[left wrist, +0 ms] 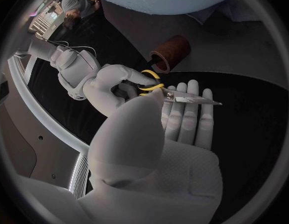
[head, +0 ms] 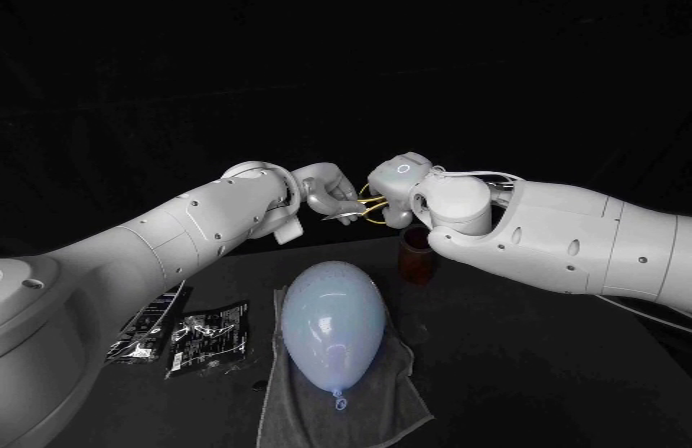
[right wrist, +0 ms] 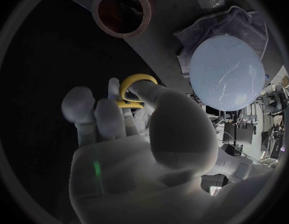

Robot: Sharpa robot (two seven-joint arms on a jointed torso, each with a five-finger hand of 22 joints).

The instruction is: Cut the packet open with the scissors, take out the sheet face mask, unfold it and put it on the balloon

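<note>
Yellow-handled scissors [head: 369,208] hang in the air above the far side of the table, between my two hands. My left hand [head: 329,190] holds them by the blades: in the left wrist view the blades [left wrist: 194,100] lie across its flat fingers [left wrist: 181,119] with the thumb on the pivot. My right hand [head: 398,182] grips the handles, its thumb through a yellow loop [right wrist: 139,76]. A pale blue balloon [head: 332,323] lies on a grey cloth [head: 387,393] near the front. A shiny packet [head: 209,336] lies flat to the left of the cloth.
A second, darker packet [head: 149,323] lies beside the shiny one, under my left forearm. A brown cylindrical cup [head: 418,256] stands behind the balloon, below my right wrist. The table to the right of the cloth is bare black.
</note>
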